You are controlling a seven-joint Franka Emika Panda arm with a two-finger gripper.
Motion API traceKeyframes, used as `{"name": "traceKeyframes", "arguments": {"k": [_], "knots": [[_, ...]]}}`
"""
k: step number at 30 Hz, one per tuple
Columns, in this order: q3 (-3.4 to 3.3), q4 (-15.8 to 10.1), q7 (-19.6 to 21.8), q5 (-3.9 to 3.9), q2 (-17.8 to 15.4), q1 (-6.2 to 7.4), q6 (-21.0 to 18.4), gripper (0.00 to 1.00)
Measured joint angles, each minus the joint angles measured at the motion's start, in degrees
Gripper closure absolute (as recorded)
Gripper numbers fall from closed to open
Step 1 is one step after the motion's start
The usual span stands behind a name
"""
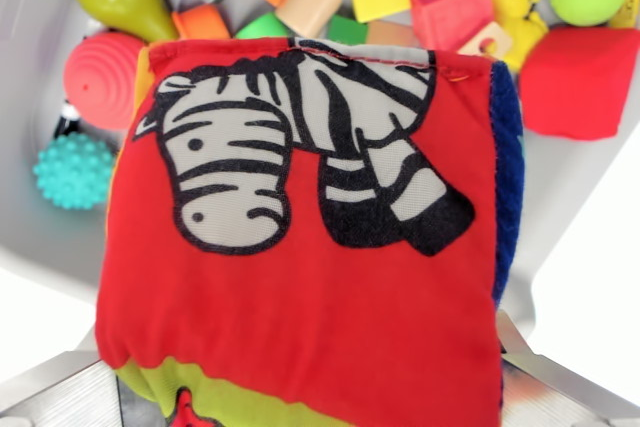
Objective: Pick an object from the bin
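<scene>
Above the bin (30,247), the gripper (310,397) is clasping a soft cloth zebra cube (310,247) by opposite sides; being light and squashy, it is likely deforming.

Gripper (310,412): two fingers (60,387) of brushed silver-grey metal, flat angular faces, pale edges; visible only at wrist view's lower left and lower right corners.

A red fabric cube (310,247) bearing a zebra print filled mid-frame, held between the pincer (310,387) fingers (60,387); toys crowded the bin (40,237) above.
</scene>
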Motion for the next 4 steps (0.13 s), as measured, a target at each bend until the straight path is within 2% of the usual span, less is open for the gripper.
{"name": "traceKeyframes", "arguments": {"k": [4], "knots": [[0.0, 0.0, 0.0, 0.0, 0.0, 0.0, 0.0, 1.0]]}}
